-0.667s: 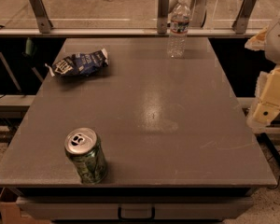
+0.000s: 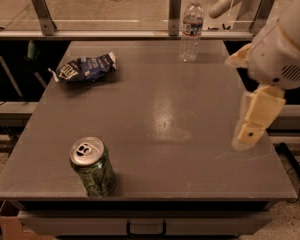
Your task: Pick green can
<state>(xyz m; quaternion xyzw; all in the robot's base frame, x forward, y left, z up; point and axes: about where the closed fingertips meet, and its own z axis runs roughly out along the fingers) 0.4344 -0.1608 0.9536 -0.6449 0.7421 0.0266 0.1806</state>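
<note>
Hovering by the table's right edge, jaws sit far from green can.

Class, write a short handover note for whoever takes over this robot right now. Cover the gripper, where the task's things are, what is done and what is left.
Gripper: hangs over the right side of the table, above the surface and far from the can.
Green can: stands upright near the table's front left corner, untouched, pull tab up.
Other things: the water bottle stands at the far edge, and the snack bag lies at the far left. Both are well away from the can.
Done: nothing picked yet.
Left: bring the gripper across to the can, grasp it and lift it.
</note>
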